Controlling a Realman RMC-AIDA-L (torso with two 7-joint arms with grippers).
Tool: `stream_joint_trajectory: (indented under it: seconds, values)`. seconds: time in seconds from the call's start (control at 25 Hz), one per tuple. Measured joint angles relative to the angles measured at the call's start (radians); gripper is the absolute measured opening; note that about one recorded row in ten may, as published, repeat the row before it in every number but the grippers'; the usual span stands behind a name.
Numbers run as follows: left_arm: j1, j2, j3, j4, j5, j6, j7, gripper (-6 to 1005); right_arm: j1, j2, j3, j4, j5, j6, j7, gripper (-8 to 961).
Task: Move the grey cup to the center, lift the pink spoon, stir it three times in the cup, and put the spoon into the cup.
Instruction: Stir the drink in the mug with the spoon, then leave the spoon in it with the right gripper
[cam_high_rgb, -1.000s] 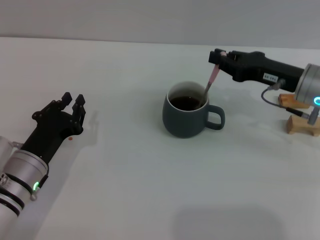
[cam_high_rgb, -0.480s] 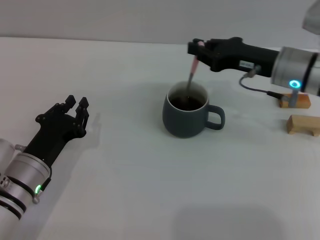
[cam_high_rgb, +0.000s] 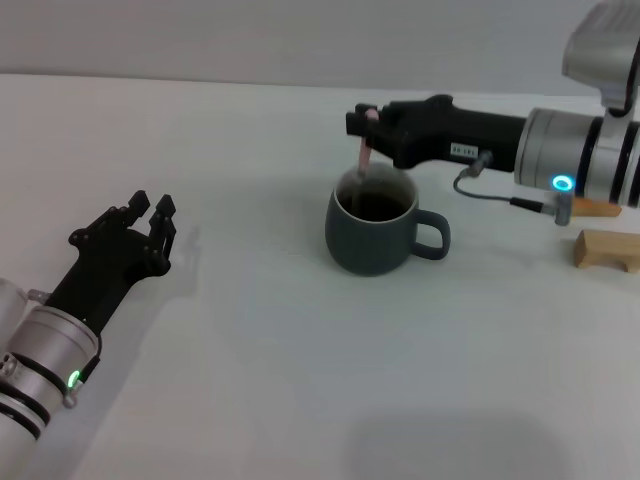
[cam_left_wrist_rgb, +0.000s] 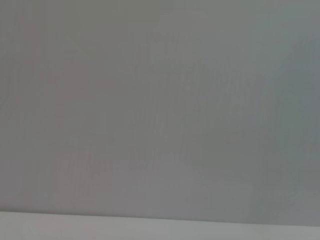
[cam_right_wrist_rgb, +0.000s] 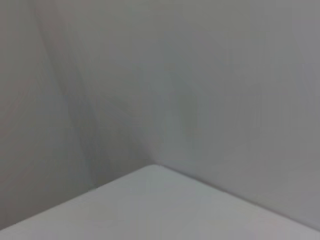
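The white bench (cam_high_rgb: 300, 380) spreads under me. My left claw (cam_high_rgb: 150, 215) rests low at the near left, fingers slightly parted and holding nothing. The grey cup (cam_high_rgb: 375, 228) sits at the middle, handle to the right, dark liquid inside. My right claw (cam_high_rgb: 368, 120) reaches from the right above the cup's far-left rim, pinching the pink spoon (cam_high_rgb: 364, 157), which hangs down into the cup. Two wooden blocks (cam_high_rgb: 605, 250) lie far right.

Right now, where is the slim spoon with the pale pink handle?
In the head view, the pink spoon stands nearly upright in the right gripper, its lower end inside the grey cup near the table's middle.
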Motion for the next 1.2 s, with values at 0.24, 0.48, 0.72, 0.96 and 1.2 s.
stream_joint_trajectory:
  seconds: [0.24,0.48,0.72,0.96,1.2]
  values:
    - [-0.005,0.003,0.0,0.0,0.0,0.002,0.0,300,-0.046,-0.001,-0.009,-0.007,0.0,-0.002,0.003,100]
    - [-0.014,0.002,0.0,0.0,0.0,0.002,0.0,300,-0.072,-0.021,0.0,-0.014,0.001,-0.002,0.007,101]
    - [-0.017,0.0,0.0,0.0,0.0,-0.001,0.0,300,-0.063,-0.023,0.002,-0.045,0.003,0.036,0.001,101]
    - [-0.017,-0.002,0.0,0.0,0.0,-0.003,0.0,300,-0.002,-0.015,-0.011,-0.057,-0.021,0.072,-0.003,99]
    - [-0.017,-0.002,0.0,0.0,0.0,-0.004,0.0,300,0.052,0.002,-0.034,-0.052,-0.054,0.075,-0.004,98]
